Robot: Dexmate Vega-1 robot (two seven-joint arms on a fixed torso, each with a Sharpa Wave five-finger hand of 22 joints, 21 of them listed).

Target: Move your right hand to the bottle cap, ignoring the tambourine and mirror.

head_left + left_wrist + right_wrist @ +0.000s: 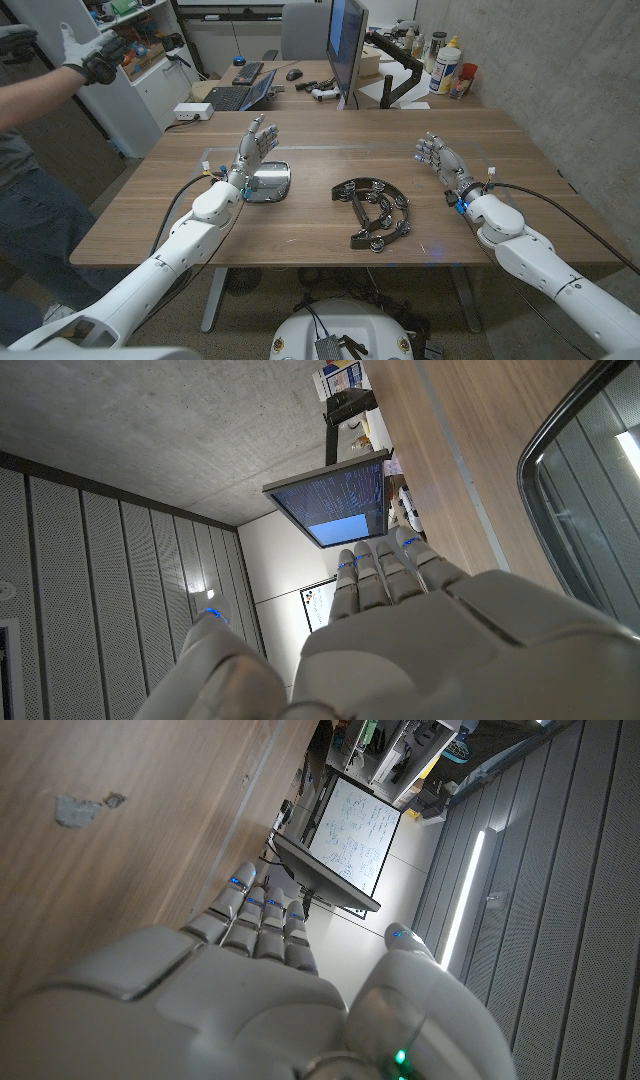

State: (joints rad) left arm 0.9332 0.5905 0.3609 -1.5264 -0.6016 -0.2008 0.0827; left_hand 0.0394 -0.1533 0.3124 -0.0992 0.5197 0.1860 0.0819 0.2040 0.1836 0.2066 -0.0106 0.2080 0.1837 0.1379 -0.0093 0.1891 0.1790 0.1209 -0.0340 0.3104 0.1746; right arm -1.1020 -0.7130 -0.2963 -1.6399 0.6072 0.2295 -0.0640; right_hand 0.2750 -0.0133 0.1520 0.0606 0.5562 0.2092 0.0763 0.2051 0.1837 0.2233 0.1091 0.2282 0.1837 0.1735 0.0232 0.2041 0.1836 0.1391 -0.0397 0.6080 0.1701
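Right hand [440, 158]: fingers stretched out, holding nothing.
Cap: it can't be picked out for certain in these views, so find it before you reach.
Tambourine [375, 212]: off to the hand's left; steer past it.
Mirror [268, 183]: farther left, beside the spread, empty left hand [253, 148]; leave it.

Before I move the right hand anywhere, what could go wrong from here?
1. I cannot pick out a bottle cap on the table, so you may head for the wrong thing.
2. The tambourine lies just inboard of the right hand; a low sweep toward the mirror would likely clip it with the fingers.
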